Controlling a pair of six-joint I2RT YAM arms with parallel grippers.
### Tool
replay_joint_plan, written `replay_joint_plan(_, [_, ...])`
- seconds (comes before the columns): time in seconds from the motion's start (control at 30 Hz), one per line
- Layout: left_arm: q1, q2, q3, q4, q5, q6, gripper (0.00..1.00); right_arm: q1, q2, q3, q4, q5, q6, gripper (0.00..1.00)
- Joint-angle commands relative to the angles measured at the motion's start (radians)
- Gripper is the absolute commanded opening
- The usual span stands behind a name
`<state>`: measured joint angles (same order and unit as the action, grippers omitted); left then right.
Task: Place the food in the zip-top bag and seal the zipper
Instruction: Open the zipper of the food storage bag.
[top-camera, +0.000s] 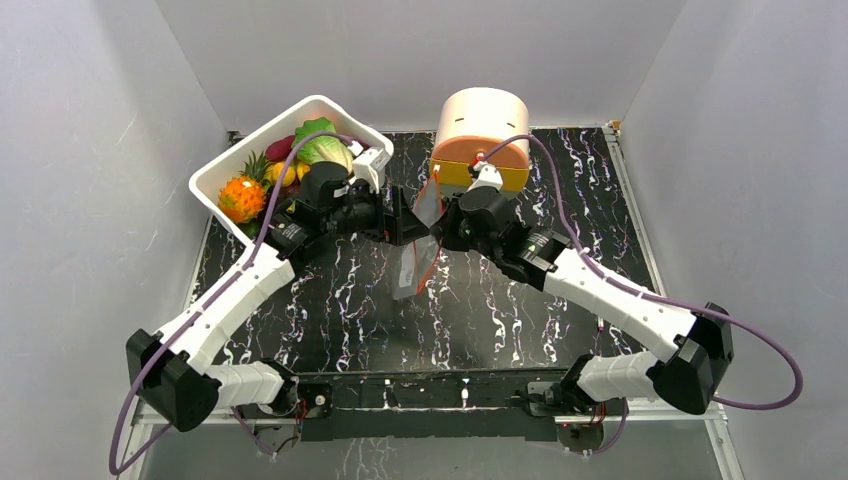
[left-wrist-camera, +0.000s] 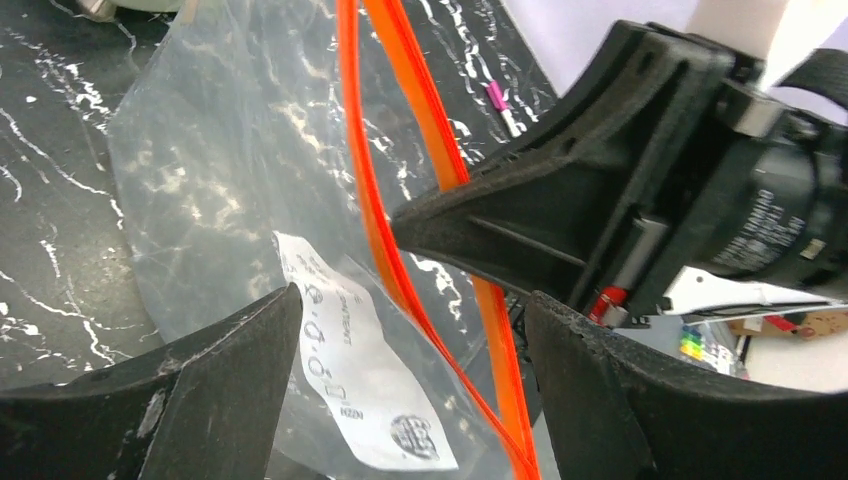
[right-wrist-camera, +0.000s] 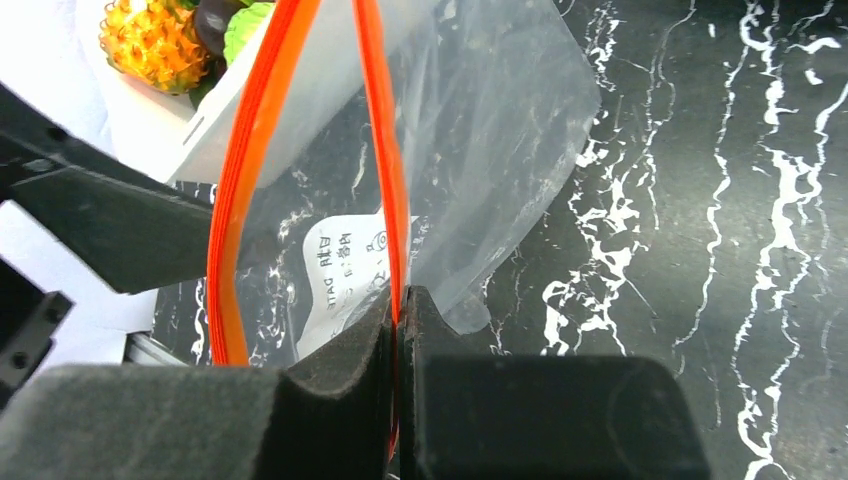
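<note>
The clear zip-top bag (top-camera: 415, 265) hangs above the marbled table between my two grippers, mouth up and spread apart. My right gripper (top-camera: 440, 228) (right-wrist-camera: 398, 300) is shut on one side of the orange zipper (right-wrist-camera: 385, 150). The other zipper side (right-wrist-camera: 245, 170) bows away to the left. My left gripper (top-camera: 408, 225) (left-wrist-camera: 412, 300) stands open around the bag (left-wrist-camera: 220, 170), with its white label (left-wrist-camera: 350, 370) and the zipper (left-wrist-camera: 420, 90) between the fingers but not pinched. The food, a lettuce (top-camera: 322, 148) and a spiky orange fruit (top-camera: 243, 198) (right-wrist-camera: 150, 40) among it, lies in the white tub (top-camera: 250, 135).
A round cream-and-orange box (top-camera: 485, 125) stands at the back, just behind my right gripper. The white tub sits at the back left corner, close behind my left gripper. White walls enclose the table on three sides.
</note>
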<state>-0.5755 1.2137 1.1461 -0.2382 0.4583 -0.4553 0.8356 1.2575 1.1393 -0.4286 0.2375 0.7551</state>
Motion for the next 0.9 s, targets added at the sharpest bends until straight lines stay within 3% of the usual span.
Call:
replay_joint_plan(0.0, [-0.014,0.039,0.040,-0.018,-0.079,0.060,0.81,-0.003,0.019,0.059,0.113,-0.031,0.038,0.00])
replay_joint_plan(0.1, [-0.021,0.065,0.058,-0.029,-0.119,0.078,0.80,-0.003,0.034,0.070,0.124,-0.039,0.040,0.00])
replay_joint_plan(0.3, [-0.026,0.067,0.102,-0.135,-0.366,0.110,0.60,-0.003,0.034,0.073,0.088,0.004,0.005,0.00])
replay_joint_plan(0.47, [-0.027,0.056,0.106,-0.158,-0.427,0.101,0.16,-0.003,0.013,0.100,-0.076,0.102,-0.056,0.00])
replay_joint_plan(0.57, [-0.027,0.055,0.108,-0.166,-0.402,0.080,0.04,-0.003,0.004,0.182,-0.239,0.247,-0.093,0.00])
replay_joint_plan(0.7, [-0.026,0.061,0.091,-0.195,-0.439,0.055,0.03,-0.003,-0.020,0.282,-0.412,0.359,-0.093,0.00])
replay_joint_plan(0.87, [-0.026,0.078,0.062,-0.177,-0.300,0.000,0.08,-0.003,-0.108,0.227,-0.378,0.291,-0.062,0.00])
